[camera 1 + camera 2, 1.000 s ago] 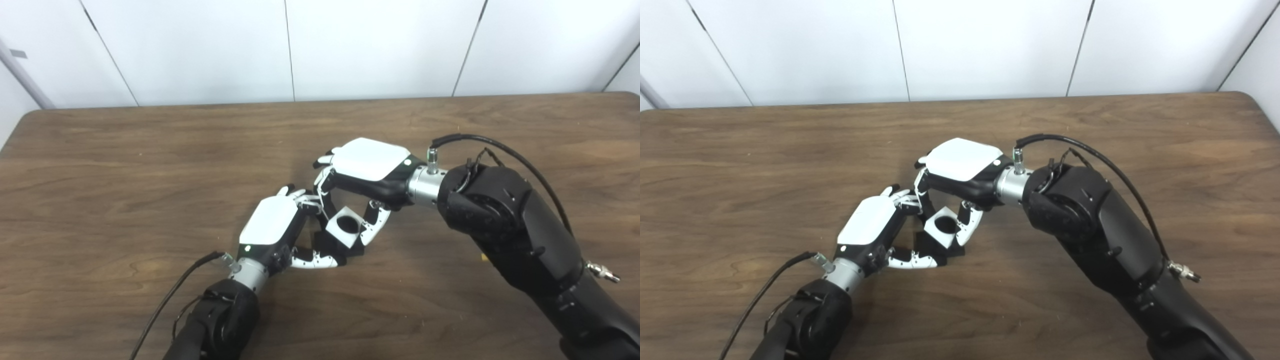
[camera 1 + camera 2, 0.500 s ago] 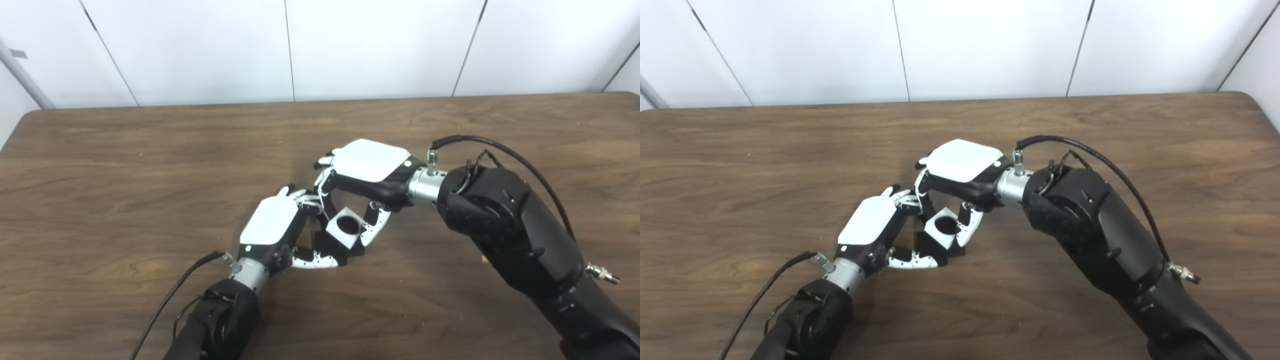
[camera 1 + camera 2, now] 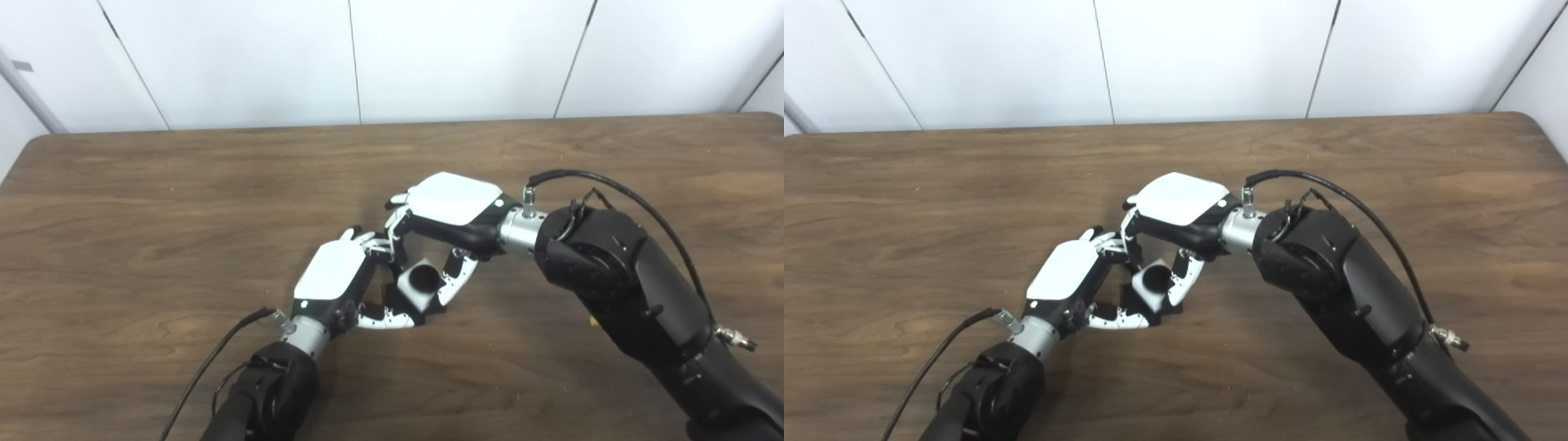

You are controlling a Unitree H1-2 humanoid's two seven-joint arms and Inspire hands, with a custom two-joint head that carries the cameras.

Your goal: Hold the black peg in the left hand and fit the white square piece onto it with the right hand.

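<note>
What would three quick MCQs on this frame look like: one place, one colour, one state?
1. Where is the white piece?
A. At the table's far edge
B. Between the two hands, mid-table
C. Lying left of the left arm

2. What colour is the base under the white piece?
A. Black
B. Red
C. Yellow

3. What is the right hand doing?
A. Resting flat and open on the table
B. Raised away from everything
C. Shut on the white piece

Answers:
1 B: it sits where the left hand and the right hand meet, on the table.
2 A: the peg base showing below it is black.
3 C: fingers and thumb sit on opposite sides of the white piece.
</note>
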